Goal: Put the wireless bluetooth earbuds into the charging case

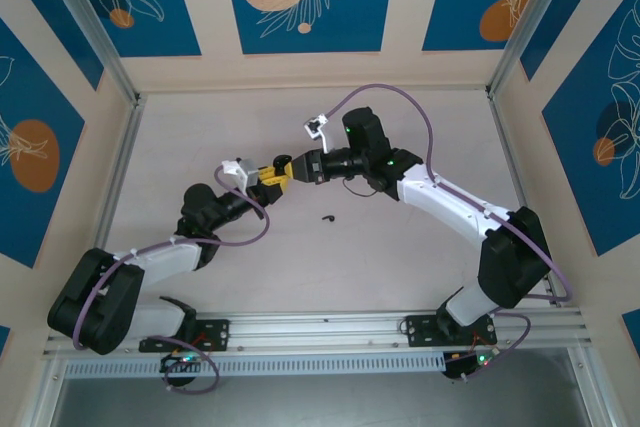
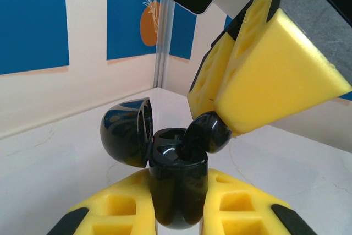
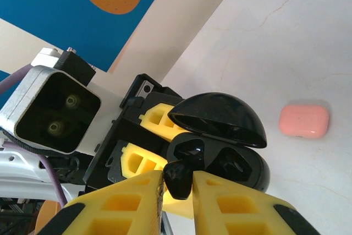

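Hovering at the mouth of the charging case (image 3: 236, 164), 1 black earbud (image 3: 179, 179) is pinched between the fingers of our right tool (image 3: 177, 199), which is clamped on it over 1 of the 2 wells. The case, its lid (image 3: 217, 120) open, is gripped by our left tool (image 2: 177, 205). A 2nd black earbud (image 1: 327, 217) lies on the surface (image 1: 400, 257) nearby. We judge misalignment the main risk: if the bud enters tilted or turned, it may jam on the well's rim or slip from the pads and drop. Pressing hard could also twist the case in its grip.
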Tool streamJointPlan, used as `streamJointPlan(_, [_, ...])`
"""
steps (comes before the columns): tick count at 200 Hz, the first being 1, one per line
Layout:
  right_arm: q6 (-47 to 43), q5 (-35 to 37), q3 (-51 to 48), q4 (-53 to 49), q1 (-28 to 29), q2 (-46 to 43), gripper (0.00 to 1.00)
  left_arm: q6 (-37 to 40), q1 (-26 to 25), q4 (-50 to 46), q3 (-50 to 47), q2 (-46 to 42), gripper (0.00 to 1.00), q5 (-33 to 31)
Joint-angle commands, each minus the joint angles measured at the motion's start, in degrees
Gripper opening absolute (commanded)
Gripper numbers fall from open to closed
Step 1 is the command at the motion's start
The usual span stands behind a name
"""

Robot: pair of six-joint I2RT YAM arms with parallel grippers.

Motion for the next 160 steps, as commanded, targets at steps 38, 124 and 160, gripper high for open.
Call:
streamJointPlan(38, [1.33, -0.49, 2.82, 1.41, 1.02, 1.62, 0.21, -0.39, -0.67, 1.92, 1.2, 0.19, 0.0, 1.34])
streamJointPlan(124, [2.04, -0.8, 2.91, 2.57, 1.2, 1.49, 0.28, -0.06, -0.71, 0.88, 1.12, -0.14, 0.0, 1.09])
streamJointPlan(160, [2.22, -0.33, 2.53, 2.64, 1.29, 0.44, 0.28, -0.05, -0.71, 0.62, 1.07, -0.23, 0.0, 0.93])
